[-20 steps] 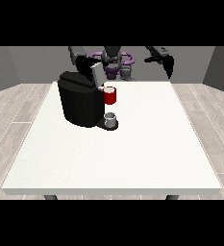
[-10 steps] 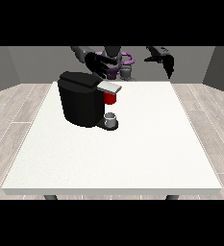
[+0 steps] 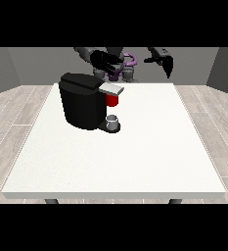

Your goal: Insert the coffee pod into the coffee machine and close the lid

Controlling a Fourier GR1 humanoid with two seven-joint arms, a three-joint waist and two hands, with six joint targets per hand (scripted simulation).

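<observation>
A large white table (image 3: 135,147) stands on a pale plank floor, with the black coffee machine (image 3: 83,100) at its left-rear part, lid down over a red thing at the machine (image 3: 112,100). A grey cup sits at the machine's base. The hand at the view's left (image 3: 104,61) hovers above and behind the machine, fingers spread and holding nothing; whether the fingers of the hand at the view's right (image 3: 164,62), raised well apart, are open I cannot tell.

The coffee machine (image 3: 82,103) looks like matt black plastic; the worktop (image 3: 135,157) is smooth matt white; the floor (image 3: 17,105) resembles pale wood.
</observation>
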